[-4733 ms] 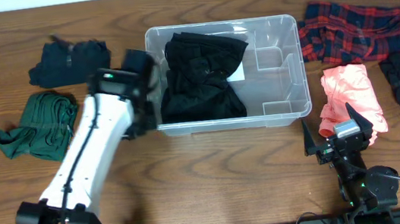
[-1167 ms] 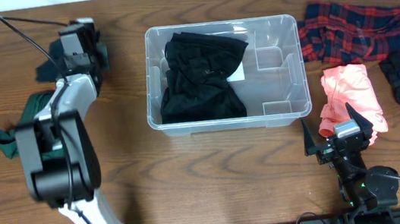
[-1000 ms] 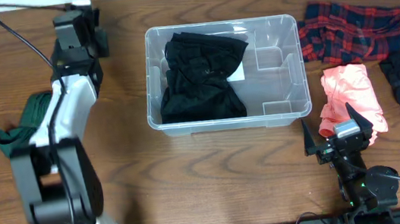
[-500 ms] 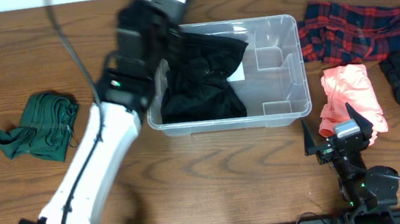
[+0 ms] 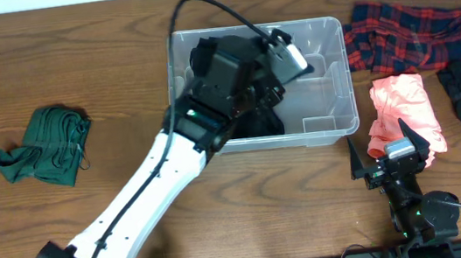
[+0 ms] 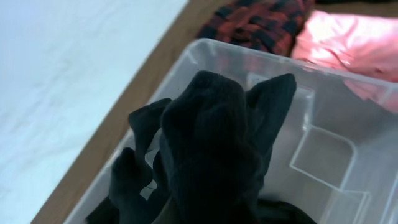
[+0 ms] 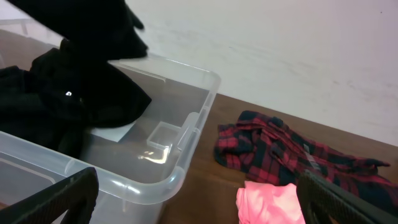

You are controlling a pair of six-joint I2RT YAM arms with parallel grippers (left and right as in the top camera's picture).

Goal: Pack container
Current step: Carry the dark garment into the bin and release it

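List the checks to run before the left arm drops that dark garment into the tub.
1. Grip: left gripper shut on dark garment: ok.
2. Position: garment hangs over the container, inside its rim in the left wrist view: ok.
3. Room: right part of container bare beside the packed black garment: ok.
4. Hanging cloth clear of the near rim: cannot tell.
5. Other arm: right gripper open, apart from container: ok.

Clear container [image 5: 319, 133], black garment [image 6: 211, 137], red-navy plaid cloth [image 5: 412, 32].
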